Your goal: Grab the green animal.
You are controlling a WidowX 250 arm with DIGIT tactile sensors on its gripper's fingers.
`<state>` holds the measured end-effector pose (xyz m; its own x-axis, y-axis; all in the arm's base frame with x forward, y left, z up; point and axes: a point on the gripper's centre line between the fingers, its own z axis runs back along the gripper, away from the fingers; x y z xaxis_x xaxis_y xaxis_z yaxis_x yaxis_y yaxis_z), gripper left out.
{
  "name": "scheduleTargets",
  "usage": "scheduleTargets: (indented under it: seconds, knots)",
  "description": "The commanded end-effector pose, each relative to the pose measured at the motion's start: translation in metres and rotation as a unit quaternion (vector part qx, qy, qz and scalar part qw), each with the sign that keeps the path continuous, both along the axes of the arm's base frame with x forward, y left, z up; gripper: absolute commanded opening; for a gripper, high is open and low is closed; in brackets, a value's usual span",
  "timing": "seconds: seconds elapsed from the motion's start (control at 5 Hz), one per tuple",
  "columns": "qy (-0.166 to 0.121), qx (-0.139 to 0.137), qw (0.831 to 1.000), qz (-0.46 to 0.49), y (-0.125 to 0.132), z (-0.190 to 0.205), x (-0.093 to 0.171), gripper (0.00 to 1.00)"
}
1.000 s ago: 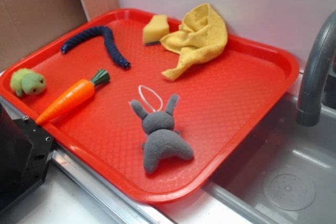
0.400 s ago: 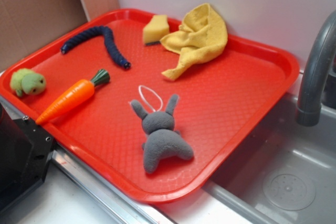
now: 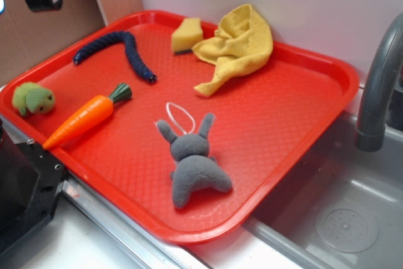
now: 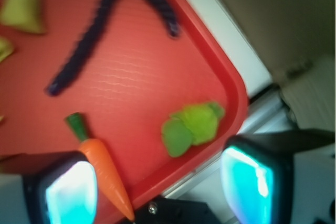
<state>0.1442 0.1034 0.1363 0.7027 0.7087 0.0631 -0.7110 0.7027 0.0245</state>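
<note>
Gripper (image 4: 157, 187): fingers spread, empty. Green animal (image 3: 33, 99): left edge of frame, in red tray (image 3: 296, 124) corner near carrot (image 3: 82, 120). Risk judged: rim strike, or carrot pinched instead.

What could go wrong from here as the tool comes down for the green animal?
The green animal lies close to the red tray's raised rim, so one finger may land on the rim and miss. The carrot lies nearby, so a wide approach could nudge it. The tool is open, high above the tray; the wrist view is blurred, so alignment is uncertain.
</note>
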Motion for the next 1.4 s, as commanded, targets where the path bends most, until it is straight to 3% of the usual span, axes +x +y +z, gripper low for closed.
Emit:
scheduleTargets:
  seconds: [0.0, 0.4, 0.6, 0.8, 1.0, 1.2]
  knots:
    - [-0.016, 0.015, 0.993, 0.114, -0.002, 0.0, -0.034, 1.0]
    - [-0.016, 0.015, 0.993, 0.114, -0.002, 0.0, -0.034, 1.0]
    - [-0.013, 0.034, 0.984, 0.175, 0.01, -0.034, -0.035, 1.0]
    - [-0.005, 0.024, 0.975, 0.219, 0.023, -0.075, -0.037, 1.0]
    - [0.005, 0.042, 0.975, 0.22, 0.013, -0.11, -0.035, 1.0]
    - [0.021, 0.041, 0.976, 0.212, 0.004, -0.123, -0.035, 1.0]
